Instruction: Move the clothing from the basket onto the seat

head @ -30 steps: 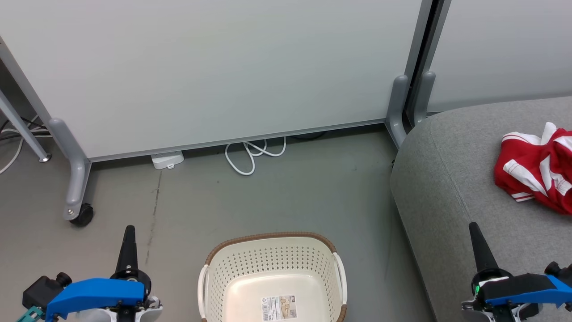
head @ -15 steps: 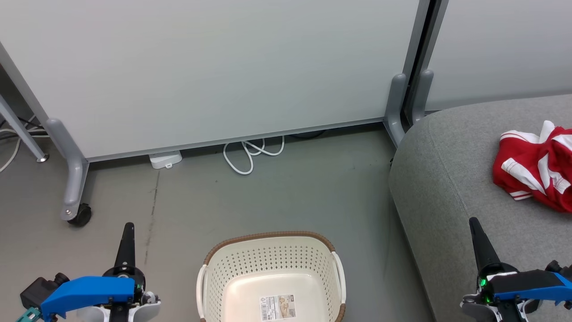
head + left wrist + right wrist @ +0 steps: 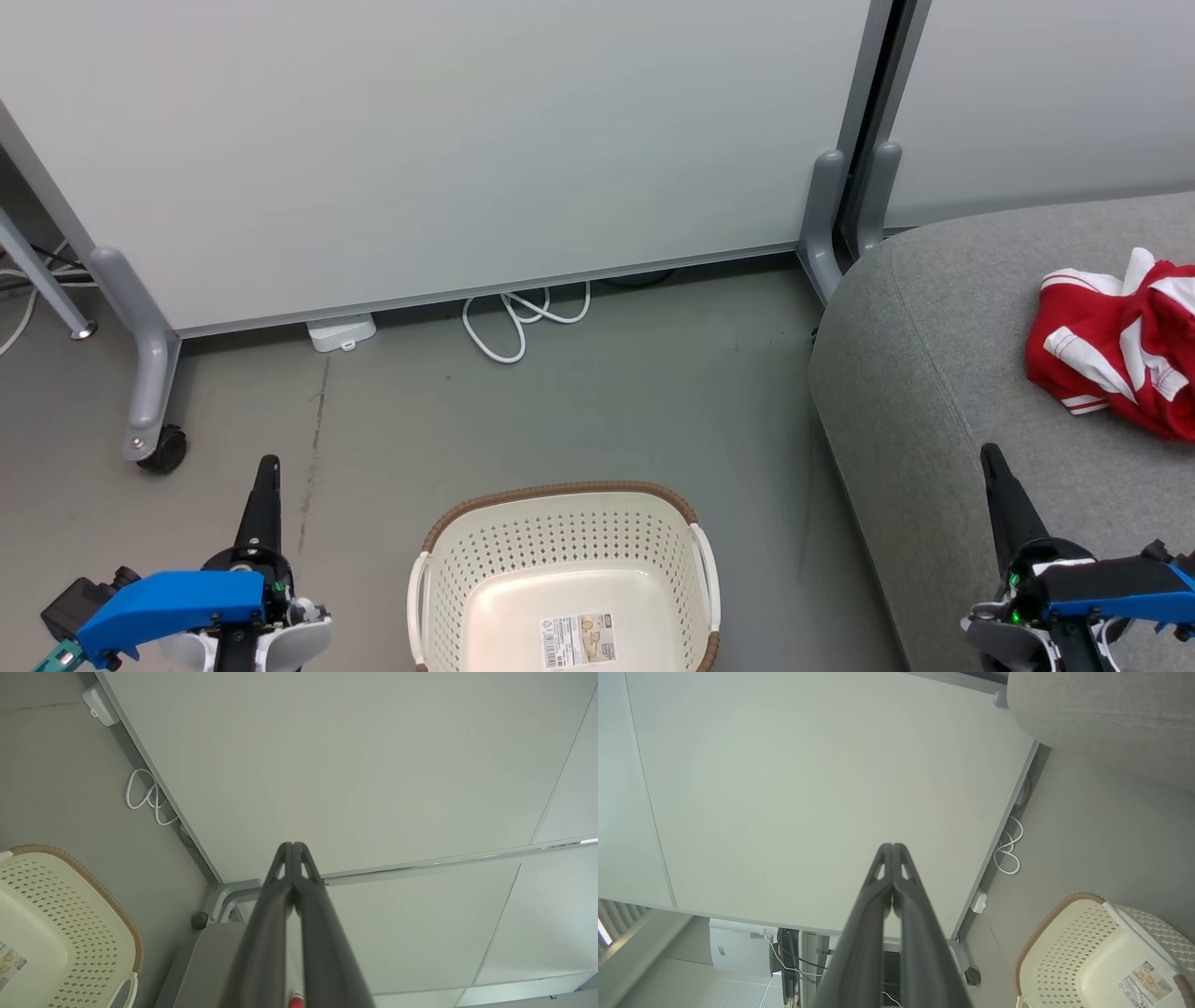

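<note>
The cream basket with a brown rim stands on the floor at the bottom centre, holding nothing but a label on its base; it also appears as the basket and the basket in the wrist views. Red and white clothing lies crumpled on the grey seat at the right edge. My left gripper is shut and empty, left of the basket. My right gripper is shut and empty, over the seat's front part. Both wrist views show the fingers pressed together at the left gripper and the right gripper.
A pale partition panel on grey feet with a caster stands behind the basket. A white cable loop and a small white box lie at its base. Grey floor lies between panel, basket and seat.
The whole head picture has shifted slightly up and left, so the camera moved. Both grippers sit a little higher in it. Nothing was picked up or let go.
</note>
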Controlling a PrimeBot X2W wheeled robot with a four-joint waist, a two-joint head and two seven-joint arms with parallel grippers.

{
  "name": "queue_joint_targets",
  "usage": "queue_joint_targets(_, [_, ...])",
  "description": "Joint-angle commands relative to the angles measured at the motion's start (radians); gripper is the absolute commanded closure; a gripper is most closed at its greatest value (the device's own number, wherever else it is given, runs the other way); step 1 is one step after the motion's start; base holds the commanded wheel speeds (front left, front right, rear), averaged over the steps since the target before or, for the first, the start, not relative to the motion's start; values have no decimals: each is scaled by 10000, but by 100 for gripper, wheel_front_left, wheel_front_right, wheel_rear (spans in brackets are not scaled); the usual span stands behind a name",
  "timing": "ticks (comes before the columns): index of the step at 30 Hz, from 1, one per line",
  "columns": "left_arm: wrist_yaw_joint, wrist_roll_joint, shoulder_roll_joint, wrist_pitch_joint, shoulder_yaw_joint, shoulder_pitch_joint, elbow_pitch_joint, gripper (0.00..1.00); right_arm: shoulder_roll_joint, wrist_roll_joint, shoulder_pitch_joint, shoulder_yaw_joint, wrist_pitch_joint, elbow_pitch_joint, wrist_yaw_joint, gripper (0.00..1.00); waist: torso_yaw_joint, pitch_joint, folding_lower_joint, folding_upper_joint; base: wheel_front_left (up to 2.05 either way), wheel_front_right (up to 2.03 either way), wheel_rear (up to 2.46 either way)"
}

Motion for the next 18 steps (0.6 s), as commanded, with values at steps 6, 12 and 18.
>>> queue_joint_targets(6, [-26,-577,17,153,115,-211,-82,100,-63,596,-193,-43,157,-90,4,100,-25,14,0,0,0,0,0])
queue_joint_targets(12, [-28,-1014,17,275,143,-250,-95,100,-64,1064,-195,-62,283,-104,4,100,-49,28,0,0,0,0,0])
queue_joint_targets(18, [-29,-1438,17,391,172,-258,-105,100,-65,1496,-231,-75,399,-117,4,100,-73,42,0,0,0,0,0])
